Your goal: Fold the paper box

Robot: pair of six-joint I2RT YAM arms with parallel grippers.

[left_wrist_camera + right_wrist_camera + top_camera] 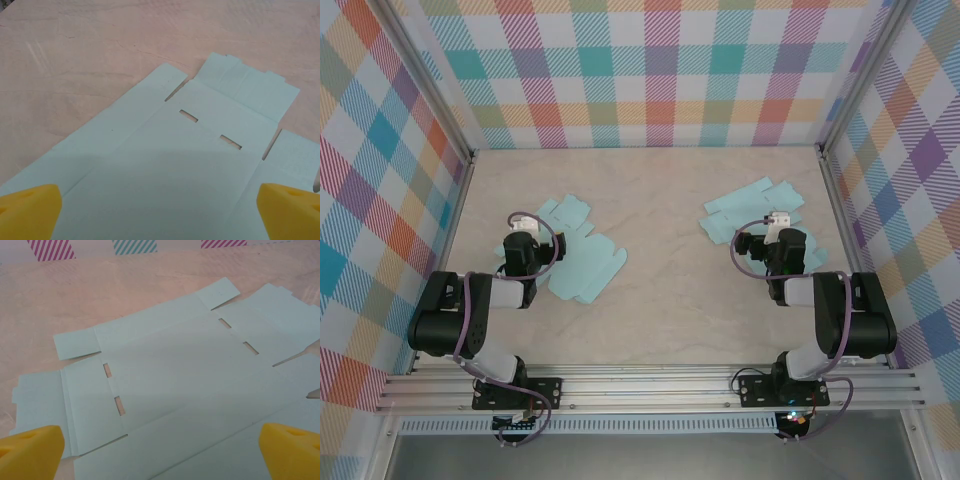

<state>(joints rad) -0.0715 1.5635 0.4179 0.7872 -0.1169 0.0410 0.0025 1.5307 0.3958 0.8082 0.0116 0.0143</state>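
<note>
Two flat, unfolded light-blue paper box blanks lie on the beige table. The left blank (pixel 585 258) lies under and to the right of my left gripper (pixel 524 236). In the left wrist view this sheet (pixel 200 150) has two slots and end flaps, and my left gripper (pixel 160 212) hovers over it, open, with yellow fingertips (pixel 30 210) far apart. The right blank (pixel 750 208) lies at the back right, under my right gripper (pixel 776 232). In the right wrist view that blank (pixel 175 365) spreads flat with slots near each end, and my right gripper (pixel 161 452) is open above it, holding nothing.
Plaid walls (pixel 650 70) close off the back and both sides of the table. Metal corner posts (pixel 825 150) stand at the back. An aluminium rail (pixel 650 385) runs along the near edge and carries both arm bases. Bare tabletop (pixel 670 260) lies between the two sheets.
</note>
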